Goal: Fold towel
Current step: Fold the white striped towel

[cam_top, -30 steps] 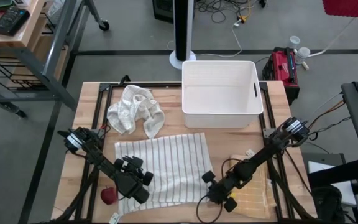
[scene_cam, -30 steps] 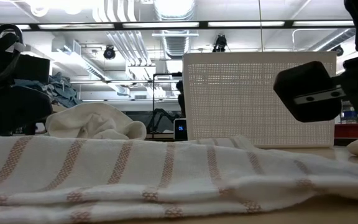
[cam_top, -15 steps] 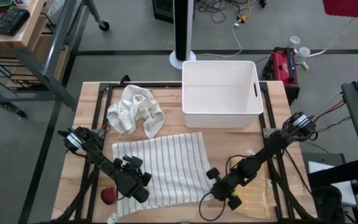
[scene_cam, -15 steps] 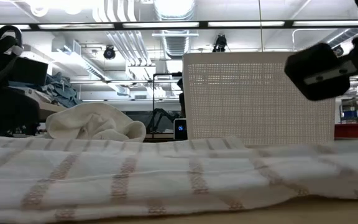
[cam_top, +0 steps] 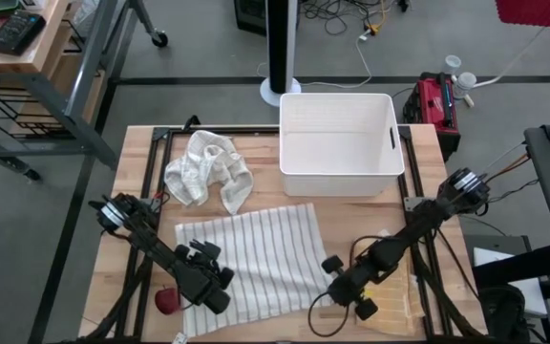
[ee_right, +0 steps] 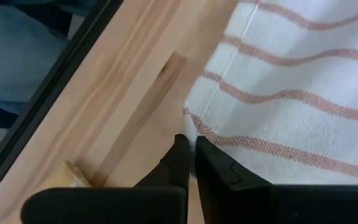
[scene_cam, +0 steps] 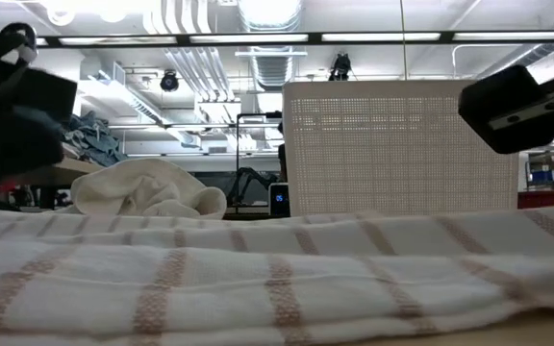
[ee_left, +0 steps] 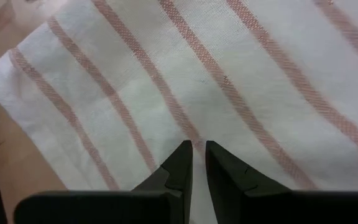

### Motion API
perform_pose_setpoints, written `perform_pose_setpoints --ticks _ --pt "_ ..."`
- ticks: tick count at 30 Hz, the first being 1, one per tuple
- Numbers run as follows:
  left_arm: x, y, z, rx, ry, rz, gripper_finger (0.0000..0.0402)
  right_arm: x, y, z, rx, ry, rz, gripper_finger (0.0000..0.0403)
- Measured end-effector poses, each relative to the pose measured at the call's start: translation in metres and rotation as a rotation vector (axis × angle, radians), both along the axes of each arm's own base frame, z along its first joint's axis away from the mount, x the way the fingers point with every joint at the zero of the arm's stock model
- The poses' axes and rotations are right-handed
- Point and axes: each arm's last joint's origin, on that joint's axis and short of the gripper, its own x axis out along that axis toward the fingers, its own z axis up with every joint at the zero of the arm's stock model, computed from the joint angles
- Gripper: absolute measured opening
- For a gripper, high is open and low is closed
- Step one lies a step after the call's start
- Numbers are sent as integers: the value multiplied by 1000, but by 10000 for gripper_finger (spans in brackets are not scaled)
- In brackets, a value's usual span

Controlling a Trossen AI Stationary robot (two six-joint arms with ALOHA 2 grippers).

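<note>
A white towel with thin red-brown stripes (cam_top: 251,253) lies spread in the middle of the table and fills the low view (scene_cam: 277,279). My left gripper (cam_top: 220,292) is shut on it near its near left corner. My right gripper (cam_top: 334,287) is shut on its near right corner. In the low view the two wrists show as dark blocks, the left one (scene_cam: 12,115) and the right one (scene_cam: 522,101). The towel's far part rests flat on the wood. My left gripper pinches the striped cloth (ee_left: 197,138) between its two fingers, a little in from the towel's near left corner (ee_left: 2,71). The fingers slant steeply down from the near side. The cloth runs smooth away from the fingertips. My right gripper pinches the towel's hemmed edge (ee_right: 194,132) at the near right corner between its two fingers. They slant down from the table's near right. The cloth spreads away from them without slack folds, over bare wood (ee_right: 135,106).
A crumpled white towel (cam_top: 208,172) lies at the far left. A white bin (cam_top: 340,143) stands at the far middle and shows as a perforated wall (scene_cam: 402,154). A red object (cam_top: 167,299) sits near the left arm, a tan folded cloth (cam_top: 394,308) at the near right.
My right gripper has risen and gone toward the table's right edge with the towel's near right corner. The towel's near edge, bunched and low a second ago, now stands higher and is drawn smoother. Its far part has stayed on the table.
</note>
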Motion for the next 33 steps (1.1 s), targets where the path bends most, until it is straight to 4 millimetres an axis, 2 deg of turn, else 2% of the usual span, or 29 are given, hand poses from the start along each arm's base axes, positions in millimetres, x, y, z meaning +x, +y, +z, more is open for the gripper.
perform_pose_setpoints --ticks 9,18,22,28,33 --pt "0 0 8 -17 -23 -1 36 0 1 -7 2 45 -17 17" --pt "0 0 5 -10 -22 5 36 -9 -3 -10 32 206 -53 115" --pt "0 0 5 -11 -26 8 36 -13 -8 -8 -18 236 -91 143" --pt "0 0 5 -12 -35 17 36 -13 -19 -9 -249 120 -230 140" --pt "0 0 5 -6 -44 18 36 -8 -25 -7 -301 55 -288 111"
